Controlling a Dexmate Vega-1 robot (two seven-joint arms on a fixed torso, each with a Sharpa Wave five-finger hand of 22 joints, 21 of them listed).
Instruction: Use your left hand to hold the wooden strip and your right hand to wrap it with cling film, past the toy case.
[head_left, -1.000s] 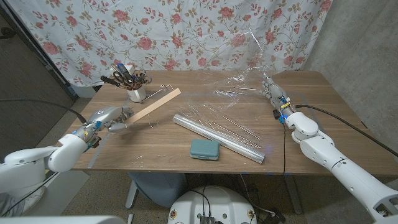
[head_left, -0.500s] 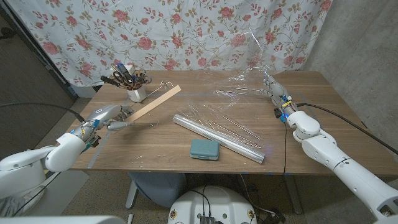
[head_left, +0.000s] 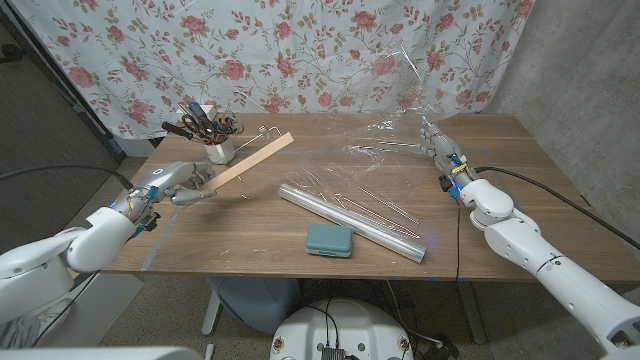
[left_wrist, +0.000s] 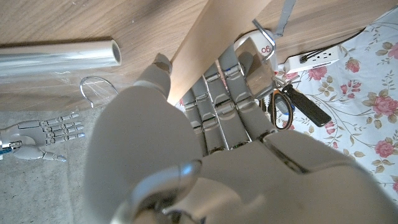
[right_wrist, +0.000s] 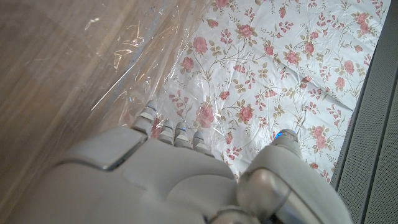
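My left hand (head_left: 163, 184) grips the near end of the light wooden strip (head_left: 250, 160), which slants up off the table toward the back. In the left wrist view the fingers (left_wrist: 224, 93) wrap around the strip (left_wrist: 211, 31). The cling film roll (head_left: 350, 222) lies at mid-table, and its loose sheet (head_left: 385, 150) stretches up to my right hand (head_left: 440, 145), which is open beside the film's raised edge at the back right. The crinkled film (right_wrist: 143, 68) hangs before that hand (right_wrist: 168, 180). The teal toy case (head_left: 328, 240) lies in front of the roll.
A white cup (head_left: 219, 150) of scissors and tools (head_left: 200, 125) stands at the back left, close behind the strip. Wire hooks (head_left: 265, 140) are held up with the strip. A flowered curtain (head_left: 300, 50) hangs behind the table (head_left: 250, 250). A power strip (left_wrist: 311, 59) lies by the cup.
My left hand has lifted the wooden strip a little and carried it slightly toward the back. The right hand and the film have stayed in place.
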